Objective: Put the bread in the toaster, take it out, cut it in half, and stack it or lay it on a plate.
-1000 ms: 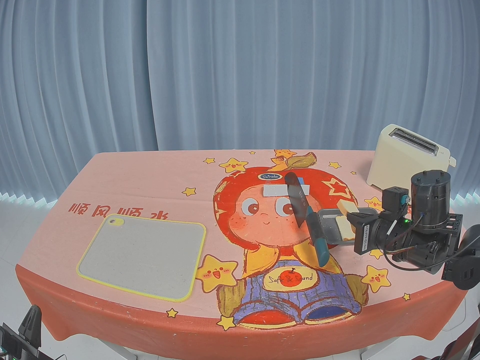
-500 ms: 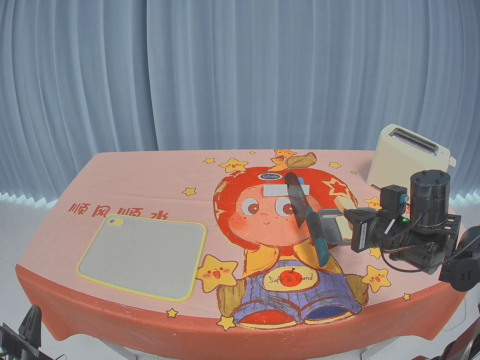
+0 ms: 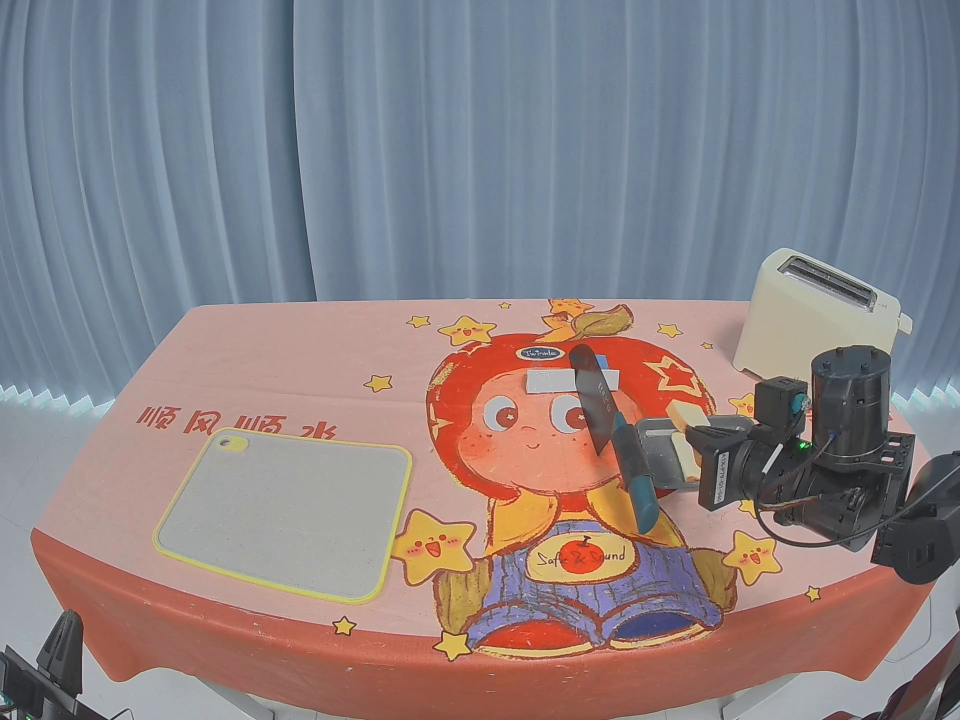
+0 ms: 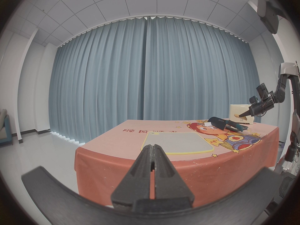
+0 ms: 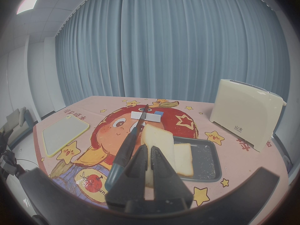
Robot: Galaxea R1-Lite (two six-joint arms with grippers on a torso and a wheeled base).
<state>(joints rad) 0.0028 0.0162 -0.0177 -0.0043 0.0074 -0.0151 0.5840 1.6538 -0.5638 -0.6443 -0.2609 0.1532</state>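
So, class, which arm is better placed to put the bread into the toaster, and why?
Right. Its claw grips a bread slice held above the tray, with the toaster close beside it. The left claw hangs shut off the opposite end of the table, by the cutting board.

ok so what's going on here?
The right gripper is shut on a bread slice, held upright just over the dark tray, where a second slice lies flat. The toaster stands behind it and the knife lies by the tray. The left gripper is shut, low beside the table.
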